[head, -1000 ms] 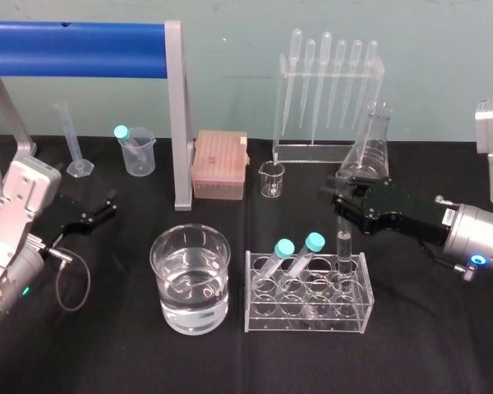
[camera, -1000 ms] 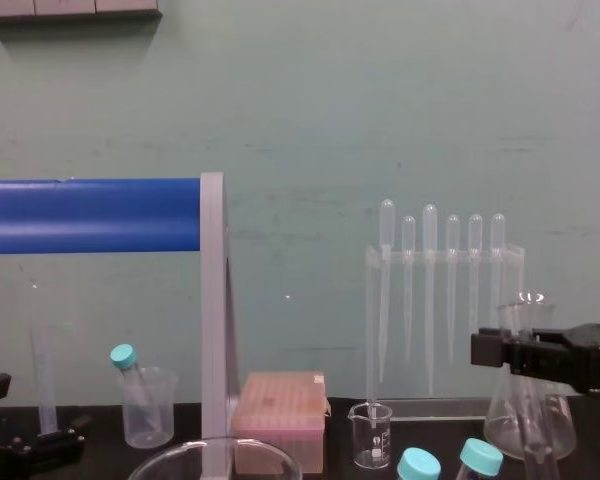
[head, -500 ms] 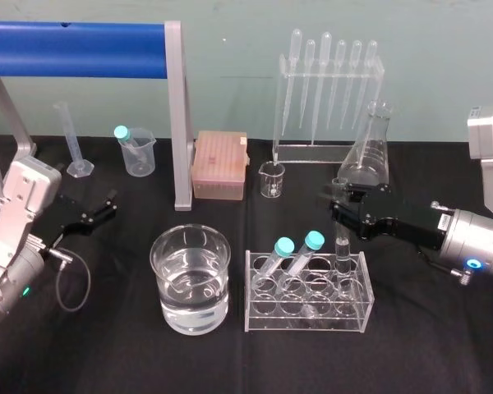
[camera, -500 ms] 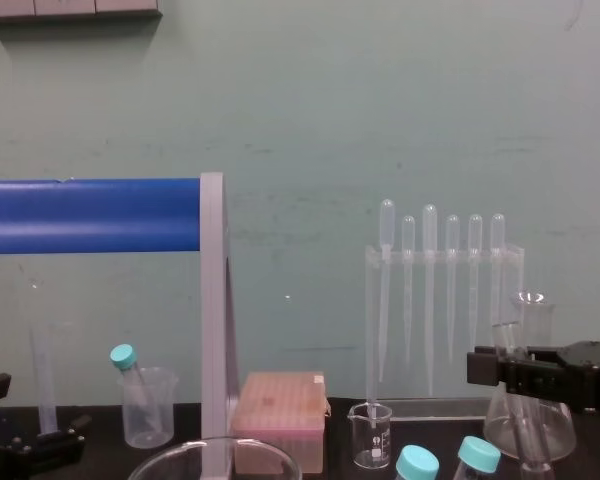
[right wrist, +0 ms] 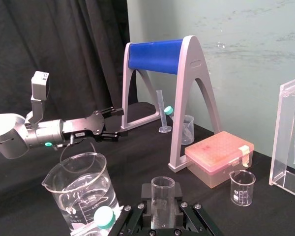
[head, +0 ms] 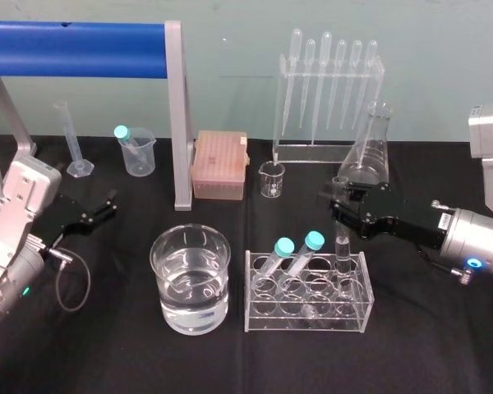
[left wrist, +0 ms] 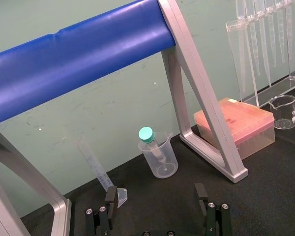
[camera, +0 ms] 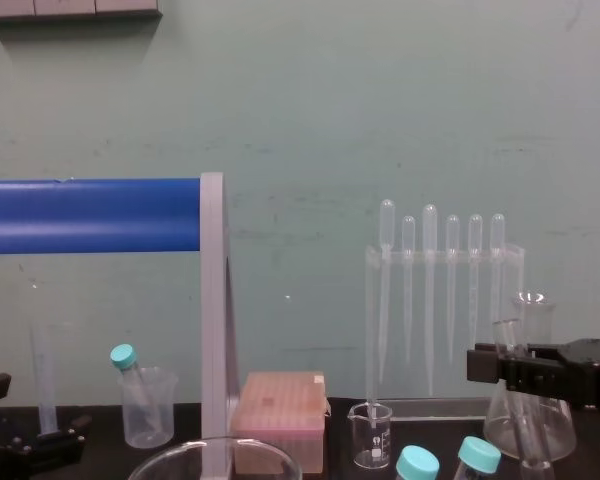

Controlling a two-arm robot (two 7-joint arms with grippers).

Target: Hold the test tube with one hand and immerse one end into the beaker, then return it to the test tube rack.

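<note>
Our right black two-fingered gripper (head: 339,200) reached in from the right, and its fingers (right wrist: 185,212) were pressed against the two sides of the long slim clear glass test tube (head: 343,245), pinching it just below its open mouth. The test tube stood upright, its lower part down in the back right hole of the clear plastic test tube rack (head: 345,325). Two teal-capped tubes (head: 294,253) leaned in the rack's holes to the left of it. Left of the rack, just beside it, stood the large wide clear glass beaker (head: 166,283), partly filled with water. A clear conical glass flask (head: 370,148) stood close behind the right gripper. Our left gripper (left wrist: 156,194) lay low over the black table cloth (head: 427,345) at the far left, well apart from the glassware, its fingers spread and holding nothing.

We judged that the step in hand was at the rack itself: the test tube was seated and gripped, but we could not tell whether it was about to be taken out or was being set back. If the dip was not yet done, the next move called for a straight lift until the rounded bottom cleared the rack, then a carry leftward above the teal caps and a gentle lowering into the water. If it was done, the fingers needed only to part and draw back without tilting the tube.
</note>
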